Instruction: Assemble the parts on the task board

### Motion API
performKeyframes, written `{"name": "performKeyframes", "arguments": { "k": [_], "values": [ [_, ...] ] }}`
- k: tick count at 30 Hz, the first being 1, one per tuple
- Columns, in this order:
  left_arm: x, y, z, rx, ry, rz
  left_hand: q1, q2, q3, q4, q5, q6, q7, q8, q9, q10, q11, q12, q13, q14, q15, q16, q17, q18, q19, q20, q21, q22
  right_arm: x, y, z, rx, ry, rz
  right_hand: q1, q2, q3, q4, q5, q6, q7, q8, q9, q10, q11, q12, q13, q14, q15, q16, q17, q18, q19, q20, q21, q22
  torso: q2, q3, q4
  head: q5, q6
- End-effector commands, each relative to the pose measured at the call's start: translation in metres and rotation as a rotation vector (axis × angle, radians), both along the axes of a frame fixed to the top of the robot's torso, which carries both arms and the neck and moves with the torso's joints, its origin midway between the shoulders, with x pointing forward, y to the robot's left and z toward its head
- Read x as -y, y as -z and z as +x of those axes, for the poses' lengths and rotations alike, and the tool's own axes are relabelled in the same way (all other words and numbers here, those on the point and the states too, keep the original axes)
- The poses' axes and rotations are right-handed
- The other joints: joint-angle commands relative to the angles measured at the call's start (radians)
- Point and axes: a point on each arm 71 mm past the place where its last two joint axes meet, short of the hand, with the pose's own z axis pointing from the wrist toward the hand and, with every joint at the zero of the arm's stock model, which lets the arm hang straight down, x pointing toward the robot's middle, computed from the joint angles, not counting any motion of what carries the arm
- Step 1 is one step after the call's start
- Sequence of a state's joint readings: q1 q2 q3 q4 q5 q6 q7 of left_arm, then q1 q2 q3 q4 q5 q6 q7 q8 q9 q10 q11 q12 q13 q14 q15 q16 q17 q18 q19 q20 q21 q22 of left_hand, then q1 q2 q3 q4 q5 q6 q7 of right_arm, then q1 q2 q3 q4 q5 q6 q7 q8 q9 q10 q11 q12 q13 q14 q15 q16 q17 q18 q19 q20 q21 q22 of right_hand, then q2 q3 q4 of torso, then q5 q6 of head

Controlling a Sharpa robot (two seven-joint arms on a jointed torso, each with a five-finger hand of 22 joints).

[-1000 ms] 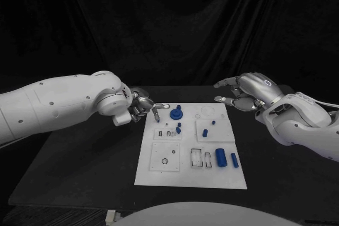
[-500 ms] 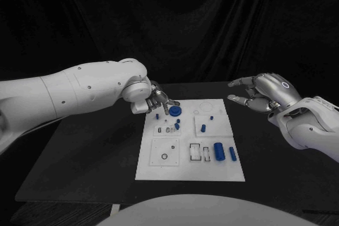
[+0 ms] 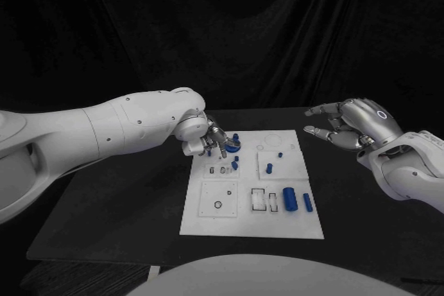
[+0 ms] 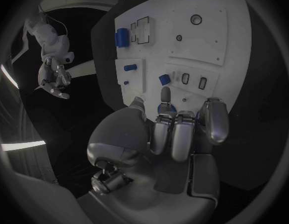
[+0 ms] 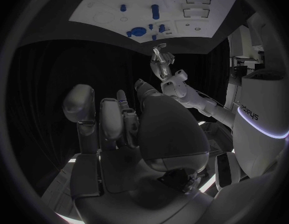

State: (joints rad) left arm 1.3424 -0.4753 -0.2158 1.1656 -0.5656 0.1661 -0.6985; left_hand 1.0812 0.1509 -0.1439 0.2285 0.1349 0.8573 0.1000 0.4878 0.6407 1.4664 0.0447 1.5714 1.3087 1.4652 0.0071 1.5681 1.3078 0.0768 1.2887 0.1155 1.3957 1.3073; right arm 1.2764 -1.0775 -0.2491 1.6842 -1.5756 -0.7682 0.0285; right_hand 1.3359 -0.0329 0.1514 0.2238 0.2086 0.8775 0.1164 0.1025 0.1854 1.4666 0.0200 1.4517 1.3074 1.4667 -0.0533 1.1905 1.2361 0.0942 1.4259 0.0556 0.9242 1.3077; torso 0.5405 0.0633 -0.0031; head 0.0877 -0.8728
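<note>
- Left hand point(image 3: 211, 140) low over the task board's point(image 3: 251, 228) far left corner, fingers curled close together, nothing visibly held; likely lining up on the blue part point(image 3: 232, 143) just beside the fingertips.
- Right hand point(image 3: 350, 124) off the board's far right edge, fingers loosely apart and empty, apparently kept clear.
- Remaining blue pieces point(image 3: 289, 199) spread across the board, unassembled.

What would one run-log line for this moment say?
left robot hand: over task board far-left corner, by blue parts | right robot hand: raised beside board, holding nothing
</note>
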Motion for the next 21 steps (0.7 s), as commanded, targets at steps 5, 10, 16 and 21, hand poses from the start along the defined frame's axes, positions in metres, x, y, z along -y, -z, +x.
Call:
{"name": "performKeyframes", "arguments": {
  "k": [5,10,16,21],
  "values": [
    [0.002,0.012,-0.003,-0.025,-0.032,0.032,0.01,0.005,0.012,-0.009,0.015,0.016,-0.005,-0.009,0.011,0.104,-0.008,-0.001,0.262,0.106,-0.009,0.003,0.263,-0.008,0.014,-0.003,0.009,0.086,0.001,-0.001,-0.003,0.025,-0.003,0.015,0.007,-0.007,-0.001,0.007,0.006,0.013,0.002,0.005,0.002,0.024,0.009,-0.005,0.153,0.037,0.008,0.002,0.0,0.007,0.01,0.002,0.003,0.128,0.001,0.009,0.0,0.007,0.0],
    [0.006,0.02,-0.006,-0.038,-0.024,0.028,0.012,0.007,0.018,-0.013,0.023,0.019,-0.007,-0.013,0.016,0.104,-0.009,-0.001,0.262,0.106,-0.01,0.003,0.263,-0.009,0.017,-0.004,0.01,0.088,0.002,0.0,-0.003,0.023,-0.002,0.014,0.007,-0.007,-0.001,0.007,0.006,0.014,0.002,0.006,0.002,0.024,0.009,-0.006,0.152,0.037,0.008,0.0,-0.001,0.007,0.01,0.002,0.003,0.128,-0.002,0.0108,-0.0005,0.002,0.0],
    [0.009,0.025,-0.009,-0.05,-0.013,0.025,0.019,0.006,0.025,-0.022,0.024,0.023,-0.009,-0.017,0.022,0.104,-0.011,-0.001,0.262,0.106,-0.012,0.003,0.263,-0.009,0.021,-0.006,0.011,0.091,0.002,0.001,-0.004,0.018,0.0,0.012,0.007,-0.007,-0.001,0.008,0.006,0.015,0.002,0.006,0.002,0.023,0.009,-0.008,0.151,0.037,0.008,0.0,-0.001,0.006,0.01,0.003,0.003,0.129,-0.003,0.0121,0.0007,0.0,0.0],
    [0.011,0.028,-0.01,-0.051,-0.012,0.019,0.023,0.006,0.03,-0.027,0.024,0.025,-0.01,-0.02,0.025,0.104,-0.012,-0.001,0.262,0.106,-0.013,0.003,0.263,-0.01,0.023,-0.007,0.012,0.093,0.002,0.002,-0.004,0.014,0.0,0.013,0.006,-0.008,-0.002,0.009,0.005,0.016,0.003,0.005,0.002,0.022,0.01,-0.01,0.149,0.037,0.009,0.001,-0.001,0.006,0.01,0.003,0.003,0.128,-0.003,0.0133,0.0003,0.0,0.0]
  ]
}}
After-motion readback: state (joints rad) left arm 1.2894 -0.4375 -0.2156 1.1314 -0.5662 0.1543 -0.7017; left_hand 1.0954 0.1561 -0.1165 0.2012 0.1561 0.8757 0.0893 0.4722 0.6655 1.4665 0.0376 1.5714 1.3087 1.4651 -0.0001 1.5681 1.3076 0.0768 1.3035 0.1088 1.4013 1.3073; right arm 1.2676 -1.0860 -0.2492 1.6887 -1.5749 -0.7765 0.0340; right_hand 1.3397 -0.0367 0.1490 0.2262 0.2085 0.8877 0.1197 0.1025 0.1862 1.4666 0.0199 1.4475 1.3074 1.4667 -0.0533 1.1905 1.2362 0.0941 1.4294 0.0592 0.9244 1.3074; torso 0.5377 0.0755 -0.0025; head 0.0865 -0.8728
